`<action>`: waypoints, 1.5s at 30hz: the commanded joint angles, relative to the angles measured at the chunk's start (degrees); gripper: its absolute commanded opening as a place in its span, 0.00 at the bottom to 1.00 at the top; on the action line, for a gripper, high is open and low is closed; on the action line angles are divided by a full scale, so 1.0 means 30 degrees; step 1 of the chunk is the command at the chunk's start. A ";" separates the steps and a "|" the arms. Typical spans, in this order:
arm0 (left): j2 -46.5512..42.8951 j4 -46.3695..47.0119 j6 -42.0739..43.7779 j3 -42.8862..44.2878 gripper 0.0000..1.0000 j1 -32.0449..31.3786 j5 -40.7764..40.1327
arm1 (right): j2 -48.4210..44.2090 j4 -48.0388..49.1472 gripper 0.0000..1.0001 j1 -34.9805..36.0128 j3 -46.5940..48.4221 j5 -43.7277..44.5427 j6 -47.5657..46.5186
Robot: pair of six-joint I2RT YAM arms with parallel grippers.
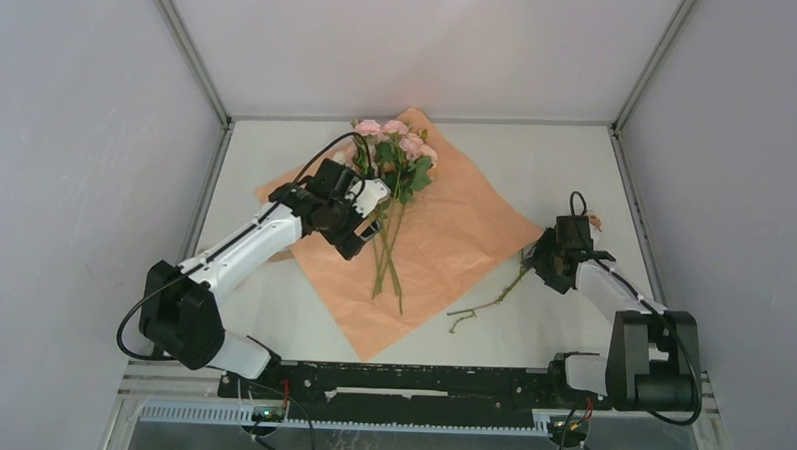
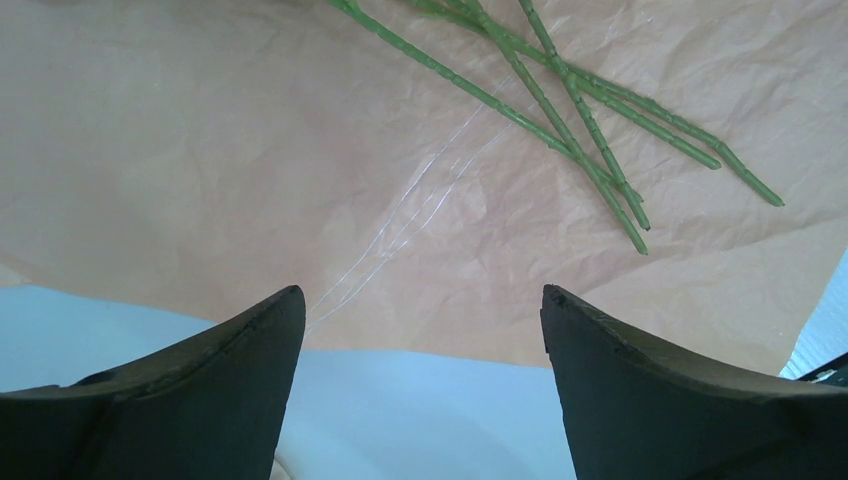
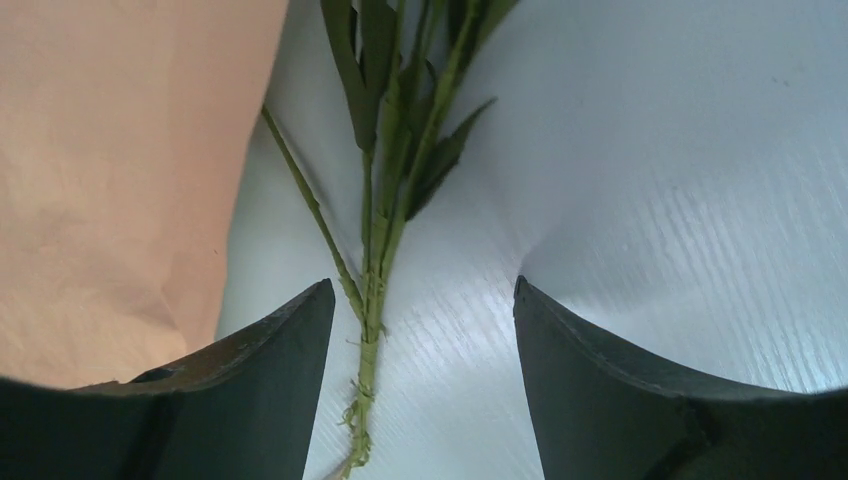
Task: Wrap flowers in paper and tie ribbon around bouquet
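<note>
Roughly at the middle of the top view, a large, crinkled sheet of peach-tan kraft paper lies flat like a diamond on the white table. A small bunch of pink rose-like flowers with green leaves and long thin green stems rests on the paper's upper part, with the blooms at the upper centre and the stems running down toward the middle of the sheet.

The left gripper hangs over the paper just left of those stems. Its wrist view shows the black fingers spread wide with nothing between them, only bare paper and its lower edge beneath, and the stem ends at upper right.

The right gripper sits at the right of the top view, past the paper's right corner. Its fingers also stand wide apart. A loose leafy green stem lies on the table between them, nearer the left finger, and neither finger pinches it. The paper's edge fills the left of that wrist view.
</note>
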 commanded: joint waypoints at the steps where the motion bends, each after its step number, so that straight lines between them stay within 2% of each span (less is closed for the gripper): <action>1: -0.0783 -0.0229 0.0246 0.0152 0.92 0.0064 0.0371 | 0.1655 0.0378 0.74 -0.0068 0.1491 -0.0322 -0.0450; 6: -0.1075 -0.0475 0.0103 0.0428 0.92 0.0073 0.0733 | 0.5593 -0.1694 0.65 -0.0084 0.4109 0.0443 -0.0963; 8: -0.1347 -0.0464 0.0171 0.0338 0.92 0.0088 0.0740 | 0.6383 -0.2045 0.58 -0.0073 0.4583 0.0900 -0.1007; 13: -0.1856 -0.0368 0.0164 0.0080 0.93 0.0165 0.0825 | 0.6490 -0.2664 0.21 -0.0621 0.5097 0.3580 -0.1530; 15: -0.1950 -0.0366 0.0211 0.0035 0.93 0.0200 0.0835 | 0.5955 -0.2987 0.01 -0.1127 0.5163 0.4241 -0.2112; 19: -0.2087 -0.0367 0.0263 0.0083 0.93 0.0335 0.0830 | 0.2285 -0.3784 0.00 -0.2360 0.5099 0.6090 -0.3060; 22: -0.2282 -0.0370 0.0264 0.0257 0.94 0.0543 0.0869 | -0.2942 -0.4354 0.00 -0.3142 0.5481 0.6886 -0.3555; 25: -0.2618 -0.0396 0.0358 0.0353 0.94 0.0948 0.1043 | -0.7465 -0.4736 0.00 -0.2954 0.6884 0.6663 -0.3724; 28: -0.2947 -0.0370 0.0458 0.0355 0.95 0.1564 0.1174 | -0.9844 -0.4985 0.00 -0.1175 0.8611 0.6119 -0.3065; 30: -0.3142 -0.0352 0.0455 0.0365 0.95 0.2093 0.1298 | -0.9996 -0.4543 0.00 0.1745 0.9420 0.5829 -0.2371; 33: -0.3350 -0.0422 0.0370 0.0355 0.95 0.2987 0.1433 | -0.8175 -0.2038 0.00 0.6343 0.9932 0.5826 -0.1824; 36: -0.3624 -0.0560 0.0382 0.0206 0.95 0.3891 0.1544 | -0.4274 0.1553 0.00 1.0144 1.1063 0.5027 -0.2756; 39: -0.3981 -0.0683 0.0565 -0.0170 0.95 0.4722 0.1473 | 0.1265 0.3060 0.00 1.1240 1.4289 0.0897 -0.3038; 43: -0.4580 -0.0555 0.1033 -0.1223 0.96 0.5656 0.1101 | 0.7830 0.3222 0.00 1.2181 1.9060 0.0254 -0.3288; 45: -0.4809 -0.0472 0.1289 -0.1758 0.96 0.5948 0.1022 | 1.0888 0.2303 0.00 1.2253 2.2206 -0.0338 -0.3095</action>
